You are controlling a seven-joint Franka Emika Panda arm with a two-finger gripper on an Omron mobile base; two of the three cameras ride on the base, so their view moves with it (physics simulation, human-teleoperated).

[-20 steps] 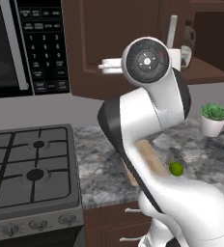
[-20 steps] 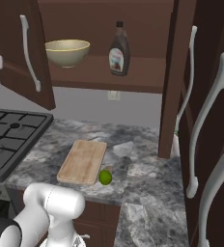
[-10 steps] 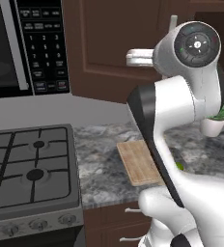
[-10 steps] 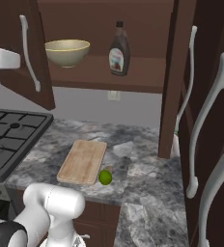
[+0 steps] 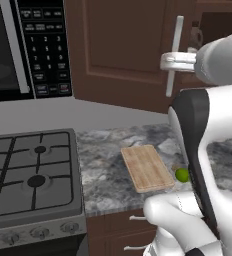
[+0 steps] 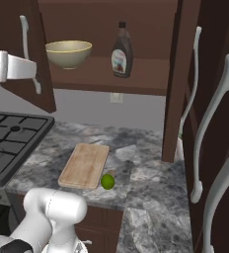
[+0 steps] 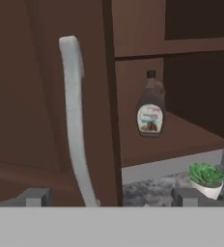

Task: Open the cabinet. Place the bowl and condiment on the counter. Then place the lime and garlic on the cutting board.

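Left to right, right base view. Stove (image 6: 10, 143) at the far left, set against the marbled surface (image 6: 146, 175). Above it the left cabinet door (image 6: 25, 54) stands swung open, its pale handle (image 6: 28, 54) facing out; part of the white arm sits just in front of that door.

Cabinet shelf (image 6: 101, 81) — bowl (image 6: 68, 53) on its left part, condiment bottle (image 6: 121, 49) upright to its right, the two apart. Neither has reached the surface.

Below, the cutting board (image 6: 85, 165) lies flat on the surface, bare. Lime (image 6: 107, 181) rests on the surface just off the board's near right corner, not on it. A small tan item touches the lime's far side; too small to identify. Right cabinet door (image 6: 178, 79) also open, edge-on.

Hand view: end effector (image 7: 111, 197) with fingertips (image 7: 35, 197) spread wide, the door handle between them — open. The door handle (image 7: 77, 120) runs down into the gap, nearer the left fingertip; contact cannot be told. Condiment bottle (image 7: 150, 107) on the shelf beyond; potted plant (image 7: 206, 178) on the surface at lower right.
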